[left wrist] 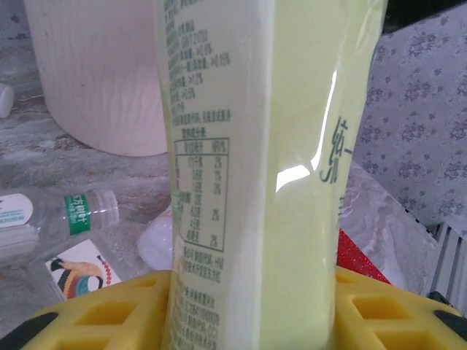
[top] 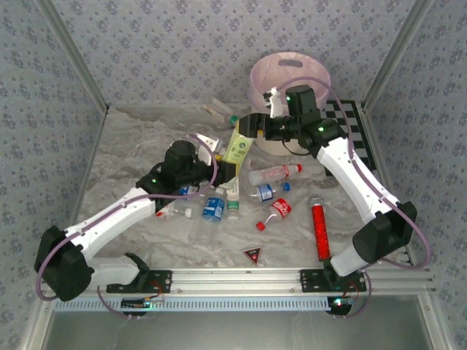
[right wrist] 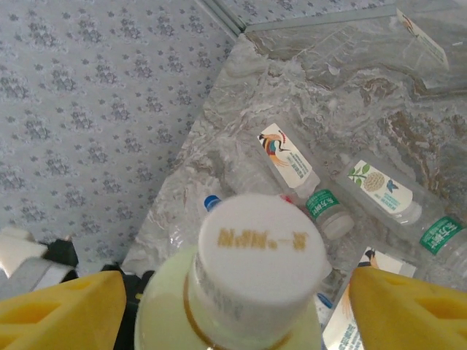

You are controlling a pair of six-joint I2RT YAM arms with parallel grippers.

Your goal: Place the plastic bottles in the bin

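A pale yellow-green bottle [top: 235, 146] with a white cap [right wrist: 263, 244] hangs tilted above the table, just left of the cream bin [top: 255, 80]. My left gripper [top: 226, 173] is shut on its lower body, and in the left wrist view the yellow fingers [left wrist: 95, 313] press both sides of the bottle [left wrist: 270, 182]. My right gripper [top: 253, 125] straddles the cap end with its jaws open, and a gap shows beside the right finger [right wrist: 408, 306]. Several clear bottles [top: 273, 173] lie on the cloth below, one with a blue label [top: 212, 208] and one with a red label [top: 279, 208].
A red glittery tube [top: 319, 232] lies at the right and a small red triangle [top: 252, 254] near the front. A checkerboard [top: 357, 127] sits behind the right arm. Wallpapered walls close in three sides. A metal rail [top: 241, 278] runs along the near edge.
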